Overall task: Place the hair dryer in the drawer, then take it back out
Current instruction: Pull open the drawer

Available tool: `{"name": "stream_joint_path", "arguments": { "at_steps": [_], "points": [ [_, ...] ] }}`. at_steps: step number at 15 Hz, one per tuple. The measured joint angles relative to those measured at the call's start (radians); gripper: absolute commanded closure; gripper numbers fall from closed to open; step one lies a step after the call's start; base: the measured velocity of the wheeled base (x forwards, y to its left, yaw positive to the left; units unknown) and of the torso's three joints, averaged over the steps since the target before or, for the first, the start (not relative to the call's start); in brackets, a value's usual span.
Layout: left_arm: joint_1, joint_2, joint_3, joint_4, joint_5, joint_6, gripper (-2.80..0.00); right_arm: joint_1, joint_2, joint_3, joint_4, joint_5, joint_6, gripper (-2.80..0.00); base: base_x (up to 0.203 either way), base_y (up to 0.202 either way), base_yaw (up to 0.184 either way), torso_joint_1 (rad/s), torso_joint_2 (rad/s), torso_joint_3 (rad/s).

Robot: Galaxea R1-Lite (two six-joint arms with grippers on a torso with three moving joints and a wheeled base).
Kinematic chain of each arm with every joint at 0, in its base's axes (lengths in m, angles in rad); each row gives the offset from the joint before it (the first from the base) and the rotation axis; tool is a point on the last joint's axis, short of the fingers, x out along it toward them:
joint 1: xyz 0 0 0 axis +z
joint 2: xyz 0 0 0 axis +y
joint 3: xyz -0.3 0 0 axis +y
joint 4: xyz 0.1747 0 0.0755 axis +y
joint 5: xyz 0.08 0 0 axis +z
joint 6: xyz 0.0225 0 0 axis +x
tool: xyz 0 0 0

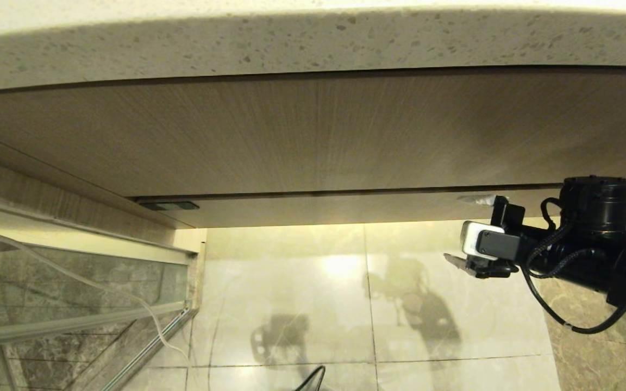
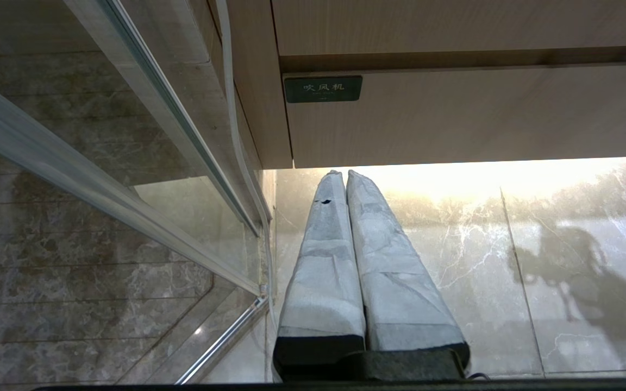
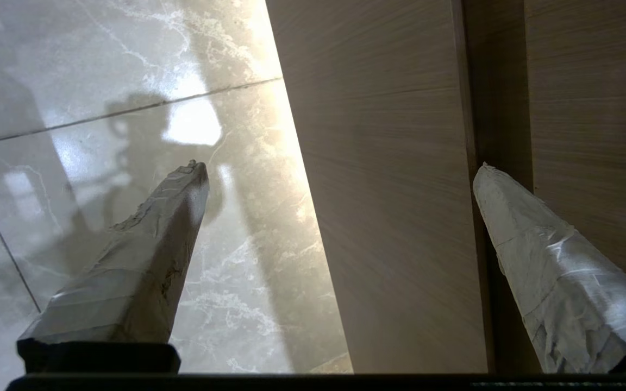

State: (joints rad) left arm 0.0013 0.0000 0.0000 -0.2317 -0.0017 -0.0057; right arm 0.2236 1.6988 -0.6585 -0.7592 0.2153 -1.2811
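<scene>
The right gripper is wide open and holds nothing, with one finger on each side of the low front of the shut pale wood-grain drawer. The left gripper hangs closed and empty near the shiny marble floor. The hair dryer cannot be seen.

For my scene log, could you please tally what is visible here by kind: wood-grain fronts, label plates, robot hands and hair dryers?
Wood-grain fronts: 2 (taller panel, drawer)
Label plate: 1
Robot hands: 2 (left hand, right hand)
Hair dryer: 0
Total: 5
</scene>
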Motion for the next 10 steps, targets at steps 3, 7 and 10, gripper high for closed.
{"name": "stream_joint_path", "arguments": {
  "at_steps": [3,7,10],
  "points": [
    [0.0,0.0,0.0,0.0,0.0,0.0,0.0,0.0,0.02,-0.009,-0.033,0.0,0.015,-2.8,0.0,0.0,0.0,0.0,0.0,0.0],
    [0.0,0.0,0.0,0.0,0.0,0.0,0.0,0.0,0.041,-0.022,-0.052,-0.002,0.022,-2.8,0.0,0.0,0.0,0.0,0.0,0.0],
    [0.0,0.0,0.0,0.0,0.0,0.0,0.0,0.0,0.053,-0.034,-0.057,-0.002,0.033,-2.8,0.0,0.0,0.0,0.0,0.0,0.0]
  ]
}}
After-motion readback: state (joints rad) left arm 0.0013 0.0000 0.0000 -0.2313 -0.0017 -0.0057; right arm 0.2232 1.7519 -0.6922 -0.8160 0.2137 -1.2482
